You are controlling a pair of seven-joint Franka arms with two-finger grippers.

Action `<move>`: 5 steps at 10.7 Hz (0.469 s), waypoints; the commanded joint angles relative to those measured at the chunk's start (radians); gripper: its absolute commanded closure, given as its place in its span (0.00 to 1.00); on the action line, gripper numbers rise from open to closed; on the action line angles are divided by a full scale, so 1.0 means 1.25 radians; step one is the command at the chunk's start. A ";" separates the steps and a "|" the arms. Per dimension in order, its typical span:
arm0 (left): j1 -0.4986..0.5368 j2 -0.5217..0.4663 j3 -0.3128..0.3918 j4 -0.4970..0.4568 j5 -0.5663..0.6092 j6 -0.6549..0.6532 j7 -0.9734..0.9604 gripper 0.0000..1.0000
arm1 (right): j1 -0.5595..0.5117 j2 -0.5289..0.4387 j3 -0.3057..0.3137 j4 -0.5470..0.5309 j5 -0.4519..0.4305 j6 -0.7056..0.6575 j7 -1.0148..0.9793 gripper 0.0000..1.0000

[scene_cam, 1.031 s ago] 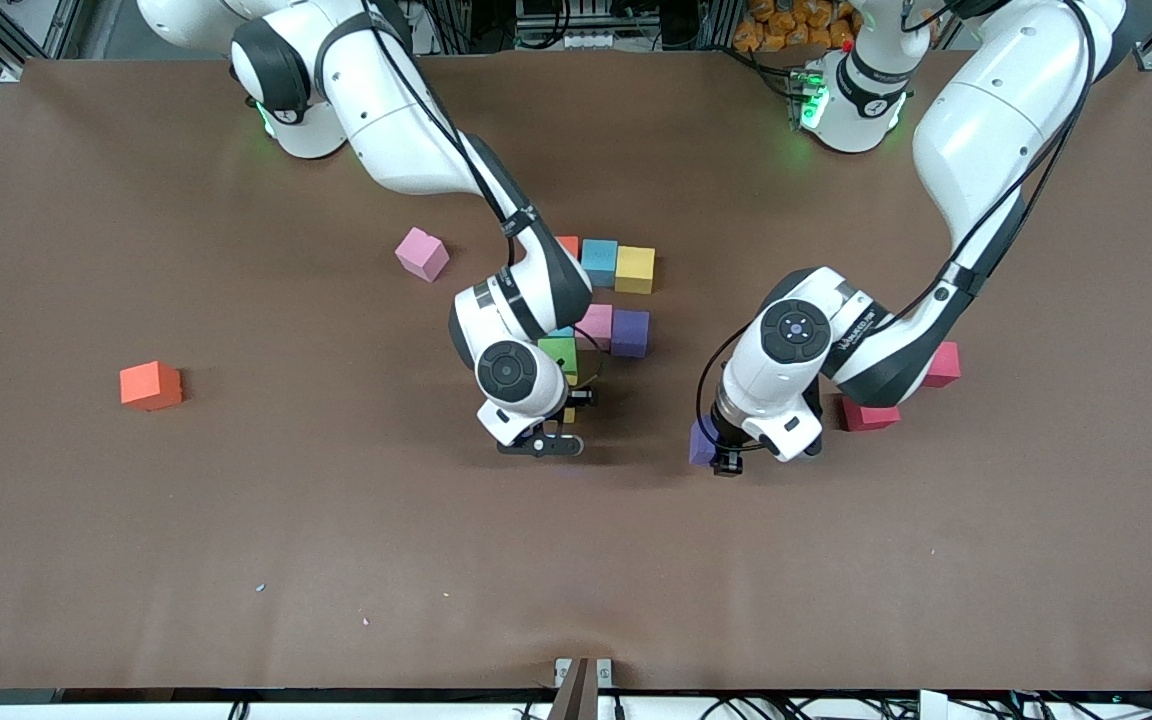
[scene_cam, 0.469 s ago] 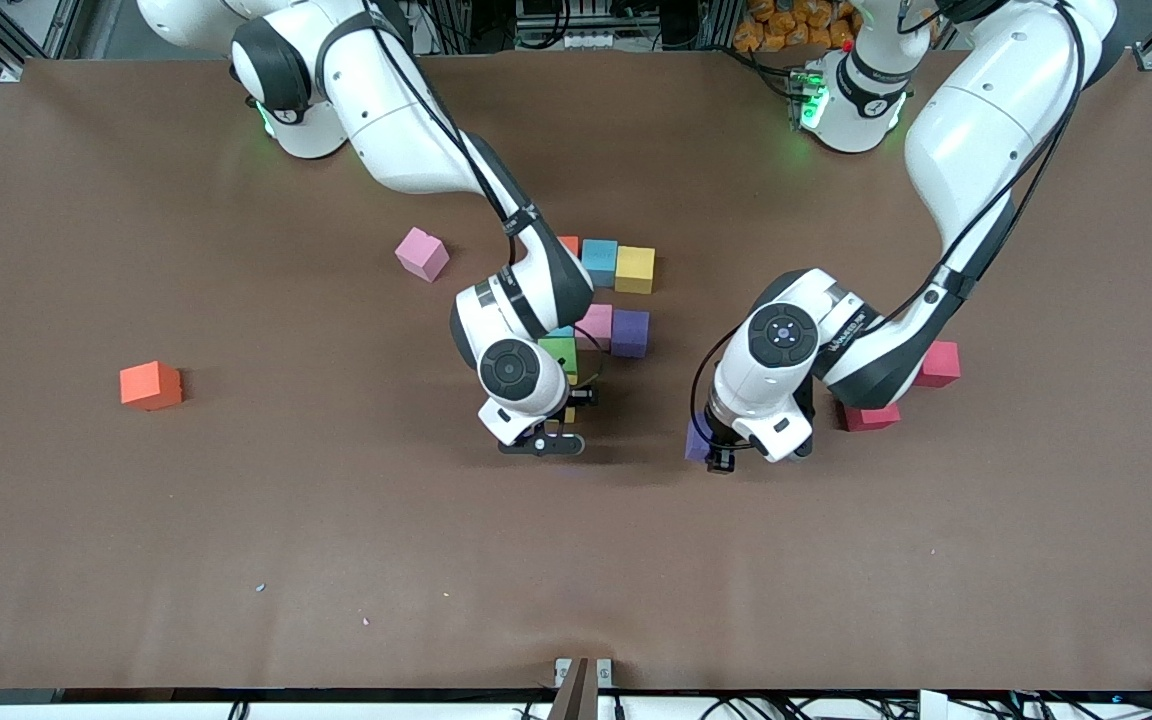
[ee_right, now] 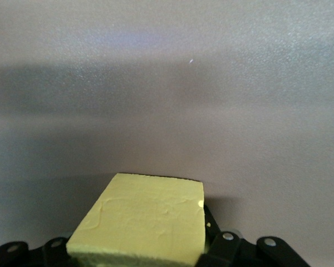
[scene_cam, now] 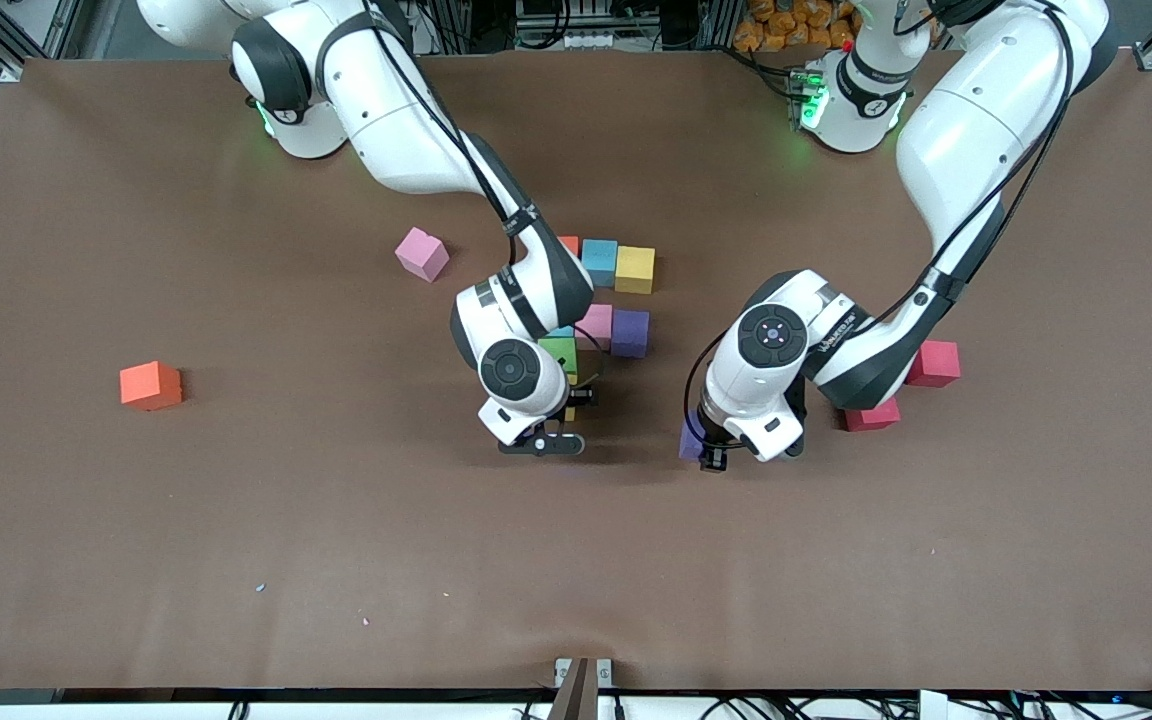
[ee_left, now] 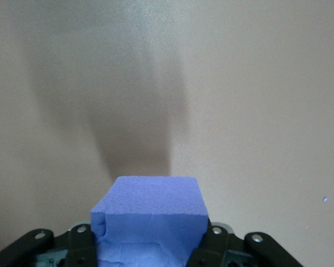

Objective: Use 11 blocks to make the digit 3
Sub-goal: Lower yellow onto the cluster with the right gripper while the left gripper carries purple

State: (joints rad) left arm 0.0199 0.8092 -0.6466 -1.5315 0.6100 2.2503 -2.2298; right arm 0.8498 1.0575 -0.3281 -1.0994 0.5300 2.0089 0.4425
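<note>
Brown table (scene_cam: pixel 236 520); left pincer (ee_left: pixel 150 245) pinching purple block (ee_left: pixel 153 214); right pincer (ee_right: pixel 139 250) around yellow block (ee_right: pixel 142 219), grip unclear.

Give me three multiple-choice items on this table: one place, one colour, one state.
1. Lone orange foam cube lies: A) toward the right arm's end B) toward the left arm's end C) among other cubes.
2. Foam cube at the right gripper is: A) red B) yellow C) pink.
3. The left gripper is: A) open, empty B) shut on a purple foam cube C) hidden.
1 A: it sits alone at that end. 2 B: the right wrist view shows yellow, beside the green foam cube. 3 B: it clamps the cube above bare table.
</note>
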 commanded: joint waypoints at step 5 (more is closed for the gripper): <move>-0.021 0.014 0.012 0.046 -0.022 -0.036 0.014 1.00 | -0.002 0.013 0.004 0.021 -0.001 -0.011 0.018 0.21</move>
State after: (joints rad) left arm 0.0156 0.8152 -0.6419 -1.5133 0.6046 2.2368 -2.2298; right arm 0.8501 1.0575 -0.3279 -1.0990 0.5301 2.0089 0.4429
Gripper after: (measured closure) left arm 0.414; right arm 0.242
